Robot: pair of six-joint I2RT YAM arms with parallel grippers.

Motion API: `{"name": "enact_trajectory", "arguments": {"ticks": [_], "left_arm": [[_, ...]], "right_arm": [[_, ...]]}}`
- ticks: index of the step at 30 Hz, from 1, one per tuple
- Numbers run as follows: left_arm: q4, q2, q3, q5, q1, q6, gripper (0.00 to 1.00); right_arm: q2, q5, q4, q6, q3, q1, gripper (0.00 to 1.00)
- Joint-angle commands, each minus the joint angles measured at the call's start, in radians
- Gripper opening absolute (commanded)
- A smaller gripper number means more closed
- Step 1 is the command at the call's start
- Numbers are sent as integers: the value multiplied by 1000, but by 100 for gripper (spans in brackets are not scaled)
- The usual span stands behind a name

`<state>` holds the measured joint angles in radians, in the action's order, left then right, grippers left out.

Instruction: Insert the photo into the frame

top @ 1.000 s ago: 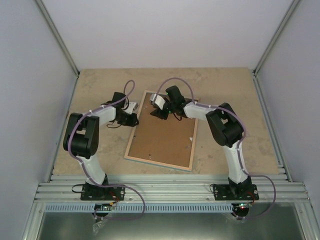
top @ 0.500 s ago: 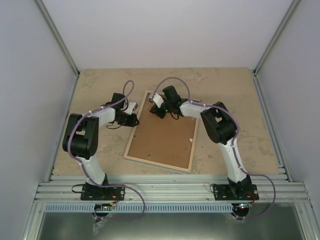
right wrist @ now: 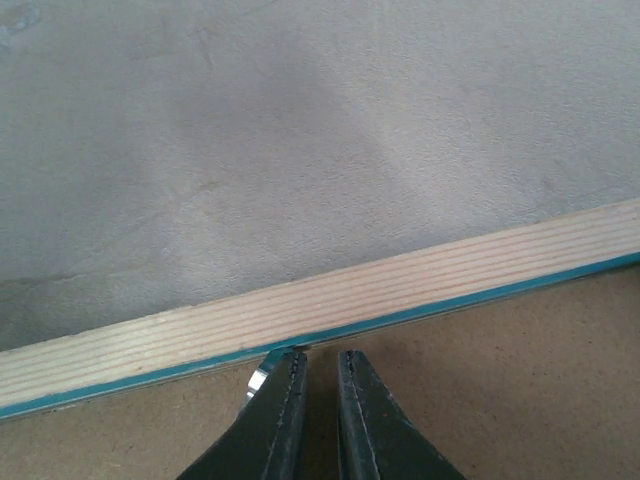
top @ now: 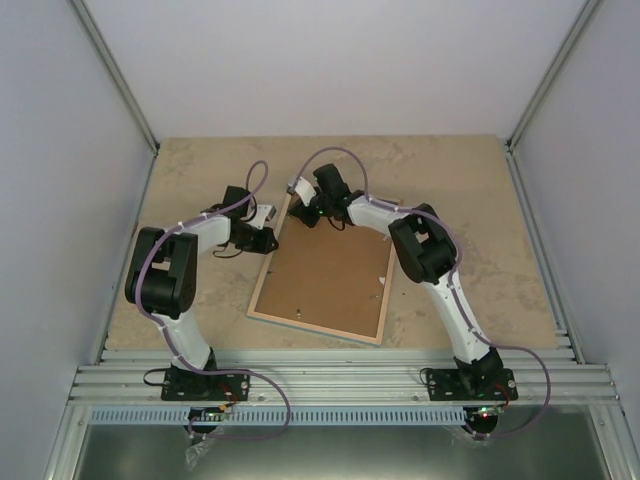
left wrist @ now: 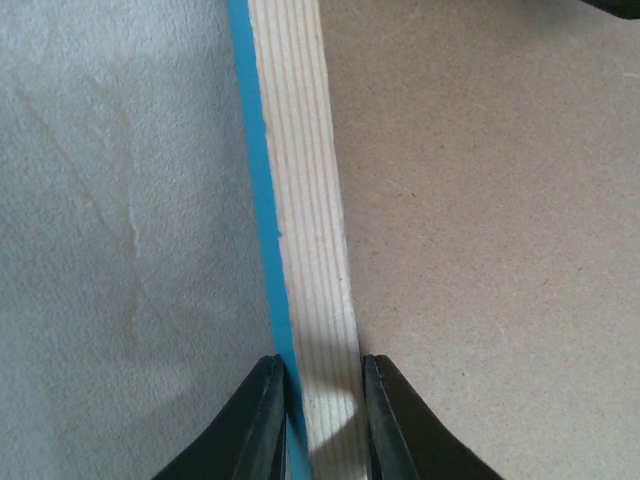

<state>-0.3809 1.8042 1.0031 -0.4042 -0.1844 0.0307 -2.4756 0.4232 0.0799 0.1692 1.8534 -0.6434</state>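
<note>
The frame [top: 315, 325] lies face down on the table, with its light wood rails around a brown backing board [top: 325, 275]. My left gripper [top: 270, 232] is shut on the frame's left rail [left wrist: 300, 200], one finger on the turquoise outer side and one on the board side. My right gripper [top: 303, 203] rests on the backing board [right wrist: 500, 380] just inside the left rail. Its jaws are shut to a thin gap with nothing between them. A small metal tab [right wrist: 258, 378] lies beside its left finger. The photo is hidden.
The beige tabletop [top: 450, 180] surrounds the frame, with pale walls on three sides. Small metal clips [top: 383, 281] sit on the backing board near its right rail. An aluminium rail [top: 330, 375] runs along the near edge by the arm bases.
My right gripper has moved left across the backing board toward the frame's far left corner, and its jaws have closed. The left gripper and the frame have stayed put.
</note>
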Motion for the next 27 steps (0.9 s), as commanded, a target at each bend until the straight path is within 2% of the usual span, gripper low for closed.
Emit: {"name": "enact_trajectory", "arguments": {"ticks": [1,9,15,19,22,27], "left_arm": [[-78,65,-49,-38,-30,76,0],[-80,67,-43,-46,-31,77,0],[-80,74,-37,-54,-30,79,0],[-76,77,-38,-54,-30,79,0],[-76,77,-37,-54,-30,81,0],[-72,79,-38,-60,-30,79,0]], "right_arm": [[-46,147,119,29,5,-30,13],[52,247,89,103,-82,12,17],[111,234,50,146,-112,52,31],[106,131,53,171,-96,45,44],[87,54,58,153,-72,36,45],[57,58,80,176,-66,7,46]]}}
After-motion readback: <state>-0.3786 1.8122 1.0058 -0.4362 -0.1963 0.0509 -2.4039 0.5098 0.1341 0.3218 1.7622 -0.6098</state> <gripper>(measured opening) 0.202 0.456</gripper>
